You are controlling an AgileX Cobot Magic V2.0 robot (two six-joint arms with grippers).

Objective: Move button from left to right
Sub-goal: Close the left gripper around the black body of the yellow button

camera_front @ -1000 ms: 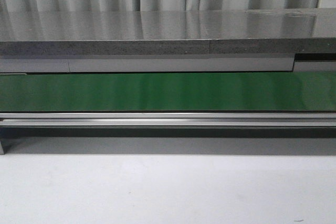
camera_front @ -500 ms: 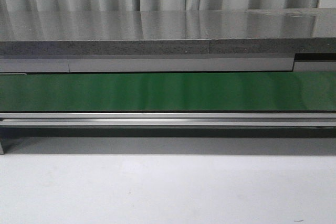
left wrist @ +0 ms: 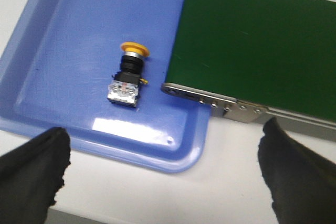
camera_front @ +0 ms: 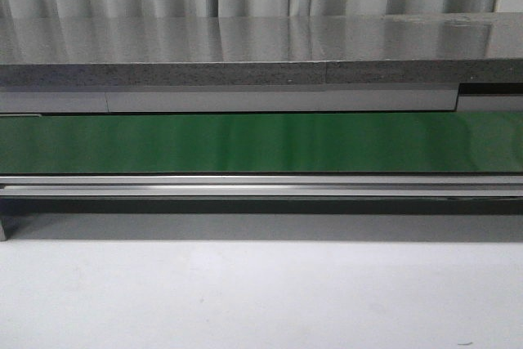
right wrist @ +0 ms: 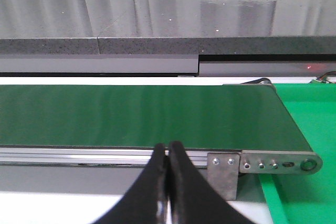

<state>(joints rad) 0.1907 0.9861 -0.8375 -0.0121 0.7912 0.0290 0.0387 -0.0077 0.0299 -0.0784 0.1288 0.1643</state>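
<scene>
The button [left wrist: 127, 75] lies on its side in a blue tray [left wrist: 63, 35] in the left wrist view, its yellow cap pointing away from my fingers, close to the end of the green conveyor belt [left wrist: 252, 45]. My left gripper [left wrist: 163, 174] is open and empty, hovering over the white table just short of the tray's near corner, well apart from the button. My right gripper [right wrist: 168, 153] is shut on nothing, in front of the belt's metal rail [right wrist: 79, 156]. No gripper or button shows in the front view.
The green belt [camera_front: 261, 143] runs across the front view with a metal rail [camera_front: 261, 185] below it and a grey counter [camera_front: 261, 46] behind. A green tray [right wrist: 310, 129] lies past the belt's right end bracket [right wrist: 278, 163]. White table [camera_front: 261, 292] lies in front.
</scene>
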